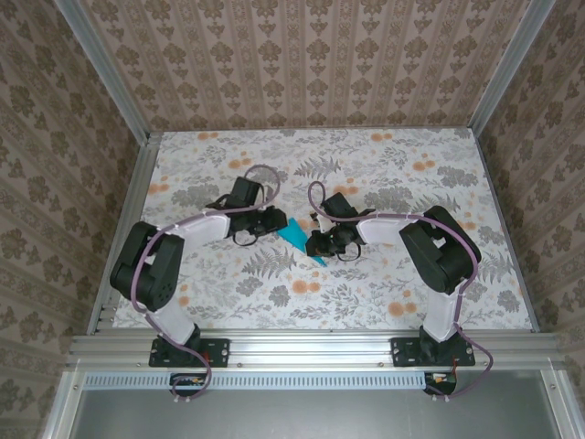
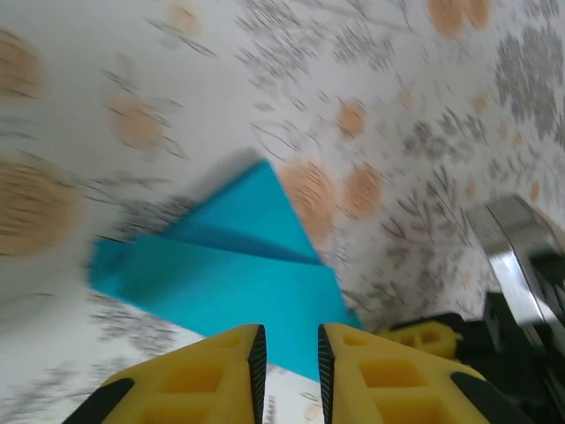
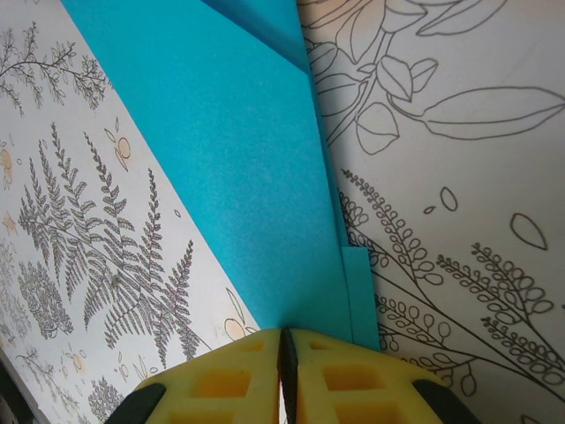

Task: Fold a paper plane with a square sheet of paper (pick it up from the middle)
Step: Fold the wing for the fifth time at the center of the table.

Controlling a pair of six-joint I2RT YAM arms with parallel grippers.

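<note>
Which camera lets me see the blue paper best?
The left wrist view: the blue paper shows nearly whole, pointed, with a crease, though slightly blurred. The right wrist view gives a sharp close-up of one part. The top view shows it tiny.

I see a floral tablecloth (image 1: pixel 366 293) (orange blooms, grey ferns), patterned wallpaper walls (image 1: pixel 311 64), and aluminium frame rails (image 1: pixel 311 346).

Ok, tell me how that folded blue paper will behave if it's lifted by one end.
The paper looks thin and light, so it will probably lift easily but droop past the grip. Its layered folds should stiffen it somewhat lengthwise. Lying flat on the table, it likely slides when pushed.
</note>
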